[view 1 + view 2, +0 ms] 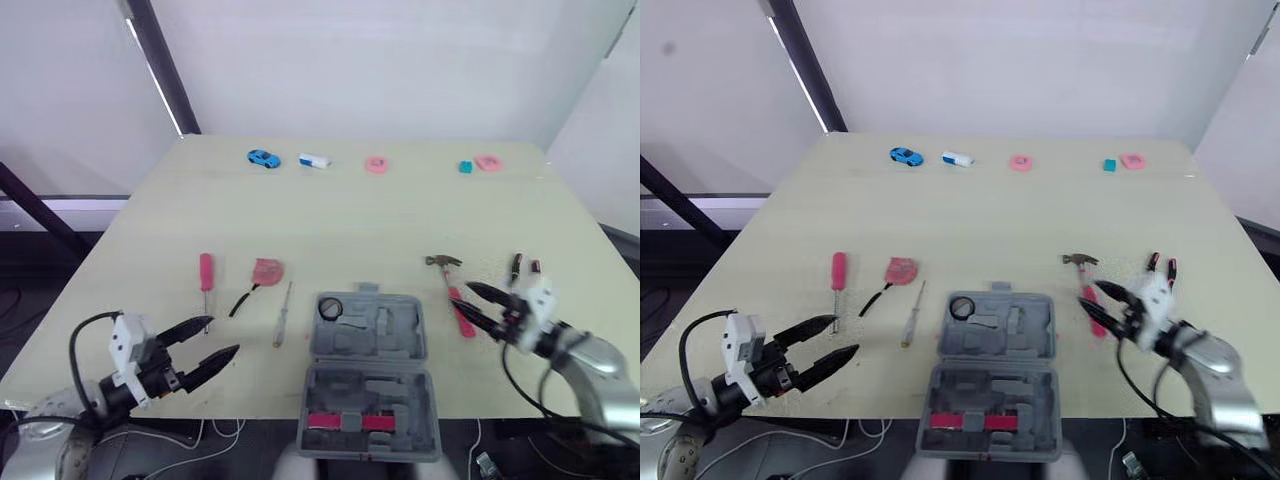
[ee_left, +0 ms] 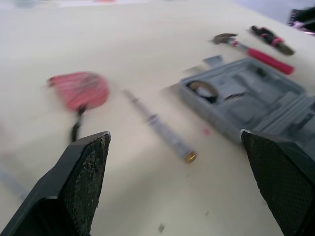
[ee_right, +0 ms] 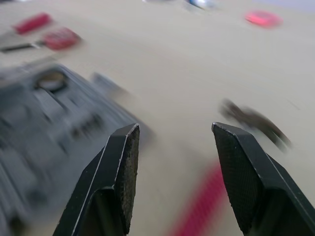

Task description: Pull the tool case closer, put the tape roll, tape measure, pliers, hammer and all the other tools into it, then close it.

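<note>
The grey tool case (image 1: 368, 330) lies open at the table's front edge, its near half (image 1: 370, 412) hanging over the edge. A black tape roll (image 1: 330, 307) sits in the case's far left corner. Right of the case lie the red-handled hammer (image 1: 456, 295) and the pliers (image 1: 525, 267). To its left are a thin screwdriver (image 1: 284, 315), a red tape measure (image 1: 267, 270) and a pink-handled screwdriver (image 1: 206, 275). My left gripper (image 1: 220, 336) is open, low and near the pink screwdriver's tip. My right gripper (image 1: 478, 305) is open beside the hammer handle (image 3: 202, 206).
Along the table's far edge sit a blue toy car (image 1: 264, 158), a white and blue piece (image 1: 314, 160), two pink pieces (image 1: 376, 164) and a teal block (image 1: 465, 167). The wide middle of the table (image 1: 350, 220) is bare. Cables hang below the front edge.
</note>
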